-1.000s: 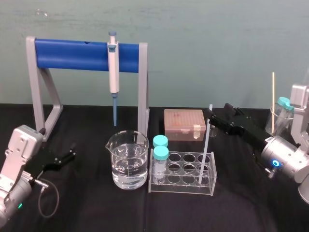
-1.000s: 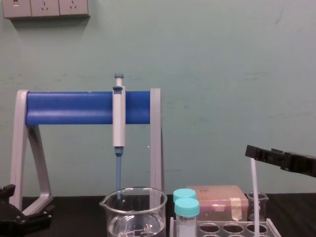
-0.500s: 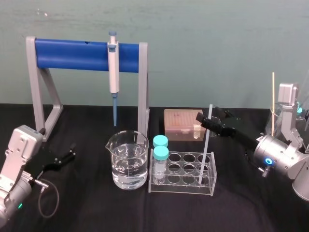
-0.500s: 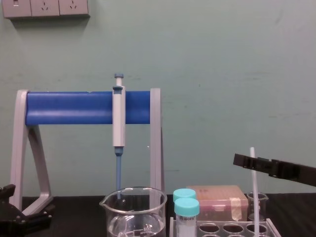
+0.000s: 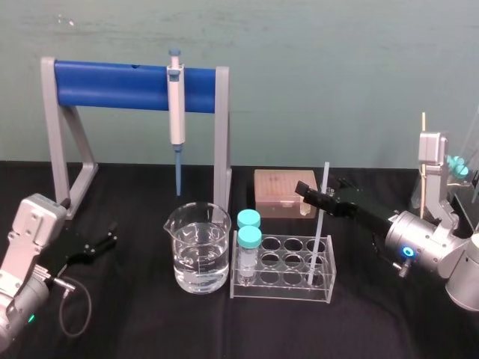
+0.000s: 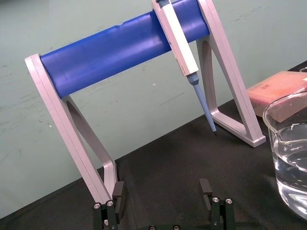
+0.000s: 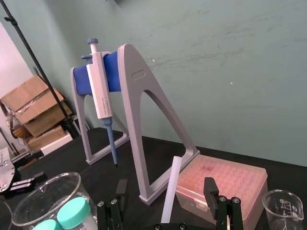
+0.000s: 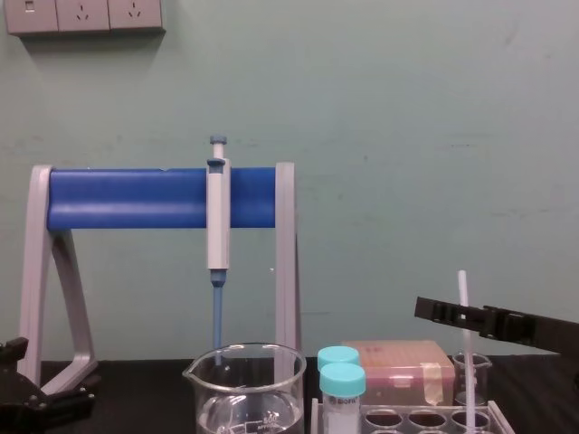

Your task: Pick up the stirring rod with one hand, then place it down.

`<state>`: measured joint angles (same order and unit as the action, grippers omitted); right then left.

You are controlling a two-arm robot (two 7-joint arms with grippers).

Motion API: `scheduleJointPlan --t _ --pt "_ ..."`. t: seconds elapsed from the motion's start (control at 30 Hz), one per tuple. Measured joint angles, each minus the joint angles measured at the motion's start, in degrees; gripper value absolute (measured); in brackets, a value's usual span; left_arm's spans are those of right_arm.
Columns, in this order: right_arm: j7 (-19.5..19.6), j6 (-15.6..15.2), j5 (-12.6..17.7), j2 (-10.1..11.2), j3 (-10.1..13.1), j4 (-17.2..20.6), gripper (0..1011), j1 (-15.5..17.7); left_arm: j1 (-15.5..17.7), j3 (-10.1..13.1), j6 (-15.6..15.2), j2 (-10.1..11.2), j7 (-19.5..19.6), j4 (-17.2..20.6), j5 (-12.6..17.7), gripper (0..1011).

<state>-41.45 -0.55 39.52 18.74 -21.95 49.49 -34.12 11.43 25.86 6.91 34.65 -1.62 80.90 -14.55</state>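
lower and further left than a second ago, right gripper [image 5: 305,191] now has its jaws apart either side of the stirring rod [image 7: 171,189] leaning in the tube rack [image 5: 281,293], so closing looks next; left gripper [image 5: 105,241] sits parked far left, jaws apart.

A pipette [image 5: 176,112] hangs on the blue stand [image 5: 112,76] behind a water-filled beaker [image 5: 198,258].

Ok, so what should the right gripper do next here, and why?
Probably close the right gripper on the stirring rod. In the right wrist view the rod appears to stand between its open jaws, and the chest view puts the gripper level with the rod's upper part, while its foot sits in the test tube rack. The left gripper is parked at the lower left.
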Motion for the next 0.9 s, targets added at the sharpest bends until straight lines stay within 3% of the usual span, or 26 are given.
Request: scheduleJointPlan --t 0.9 --pt "0.1 -0.4 -0.2 0.1 -0.2 0.1 1004 0.0 0.0 0.0 0.0 0.0 0.0 0.0 0.0 1000"
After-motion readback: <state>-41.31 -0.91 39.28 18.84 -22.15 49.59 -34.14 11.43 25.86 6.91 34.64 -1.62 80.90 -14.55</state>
